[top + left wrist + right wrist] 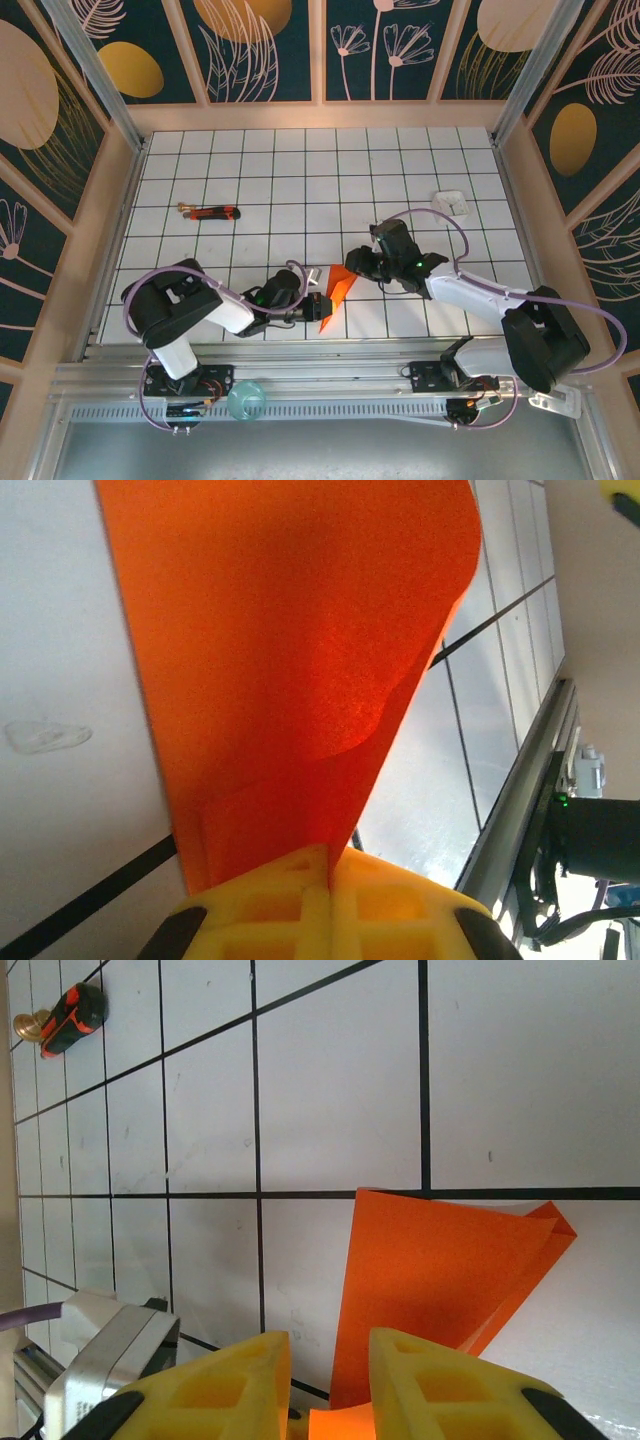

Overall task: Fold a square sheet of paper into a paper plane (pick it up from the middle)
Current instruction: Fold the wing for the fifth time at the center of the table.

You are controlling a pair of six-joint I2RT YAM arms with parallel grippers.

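Partly folded, the sheet of paper is held up at the near middle of the table, pinched in the clamped left gripper. The right gripper is seen parted just beside it. No dart shape is formed yet; most folds are judged outstanding.

The square sheet of paper, bright orange and partly folded, stands curled near the table's front middle.
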